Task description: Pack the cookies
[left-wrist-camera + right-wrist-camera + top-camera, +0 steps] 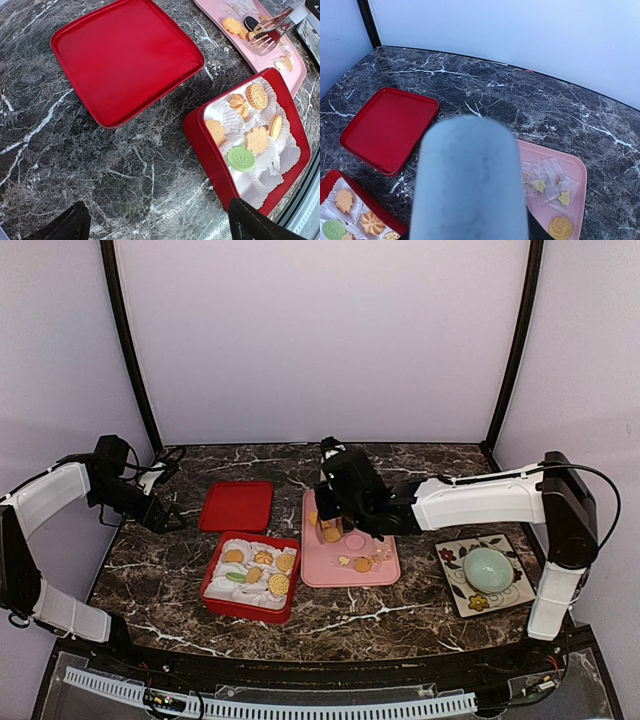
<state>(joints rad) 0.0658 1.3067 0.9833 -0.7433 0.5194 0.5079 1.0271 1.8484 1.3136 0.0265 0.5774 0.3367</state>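
dark marble table (400, 612): red box (245, 606) of cookies (263, 558), near centre; left gripper (160, 223) fingers apart; right gripper (335, 520) clamped on tongs (270, 30) over pink tray (320, 570).

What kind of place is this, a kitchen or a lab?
Probably a robot test booth: plain pale walls enclose a dark marble-patterned tabletop, with a white left arm and right arm at its near edge.

cookies (263, 557) lie in the box (245, 606), lid (236, 506) behind it, tray (325, 570) to its right, plate (452, 585) farther right.
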